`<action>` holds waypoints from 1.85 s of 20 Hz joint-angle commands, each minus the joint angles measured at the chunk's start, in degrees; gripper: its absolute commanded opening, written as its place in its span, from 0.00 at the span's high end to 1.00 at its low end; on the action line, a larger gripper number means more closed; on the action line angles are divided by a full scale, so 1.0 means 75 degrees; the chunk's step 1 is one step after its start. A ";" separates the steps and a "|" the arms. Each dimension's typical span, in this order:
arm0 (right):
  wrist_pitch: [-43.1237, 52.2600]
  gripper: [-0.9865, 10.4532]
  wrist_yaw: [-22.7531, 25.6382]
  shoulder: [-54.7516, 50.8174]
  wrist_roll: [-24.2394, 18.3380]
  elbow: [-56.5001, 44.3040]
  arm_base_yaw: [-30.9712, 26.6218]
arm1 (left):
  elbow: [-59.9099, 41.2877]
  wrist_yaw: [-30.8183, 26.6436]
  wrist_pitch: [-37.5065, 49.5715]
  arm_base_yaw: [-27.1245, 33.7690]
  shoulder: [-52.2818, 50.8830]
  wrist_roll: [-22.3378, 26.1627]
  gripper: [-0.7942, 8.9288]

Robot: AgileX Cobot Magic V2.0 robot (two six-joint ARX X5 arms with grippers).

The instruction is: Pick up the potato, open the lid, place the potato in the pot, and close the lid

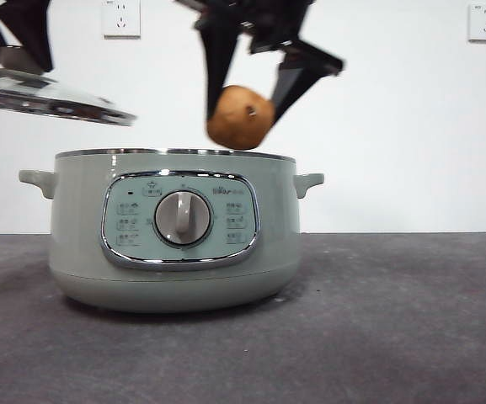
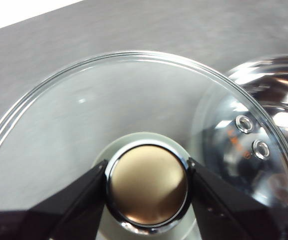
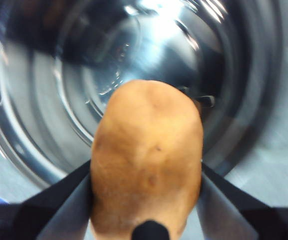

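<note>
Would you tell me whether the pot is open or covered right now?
Open: the left tool holds the lid up beside the pot, whose rim is bare.

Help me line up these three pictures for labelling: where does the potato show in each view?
Front view: the potato hangs just above the pot's open rim, held by the right gripper.
Left wrist view: not in it; only the lid, clamped at its knob by the left gripper.
Right wrist view: low centre, between the jaws, over the pot's steel bowl.
Shared landmark: the pot.
</note>
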 commanded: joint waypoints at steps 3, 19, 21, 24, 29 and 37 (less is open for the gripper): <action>0.0020 0.92 -0.0032 0.1221 -0.0023 0.1163 0.0221 | 0.0073 0.0038 0.0379 0.0551 -0.0117 -0.0055 0.93; 0.0627 0.57 0.0536 0.2538 -0.0286 0.1326 0.0472 | 0.0070 0.0061 0.0385 0.0970 -0.0108 -0.0175 0.93; 0.0580 0.26 0.0536 0.2538 -0.0294 0.1326 0.0513 | 0.0070 0.0064 0.0396 0.0970 -0.0102 -0.0175 0.93; 0.0589 0.25 0.0539 0.2515 -0.0140 0.1338 0.0557 | 0.0070 0.0093 0.0437 0.0968 -0.0093 -0.0233 0.93; -0.0475 0.25 0.0542 0.2378 -0.0361 0.2282 0.0714 | 0.0070 0.0466 0.0402 0.0959 -0.0087 -0.0402 0.93; -0.1335 0.25 0.1408 0.0376 -0.1145 0.1891 0.0749 | 0.0067 0.0463 0.0291 -0.0146 0.0000 -0.0764 0.93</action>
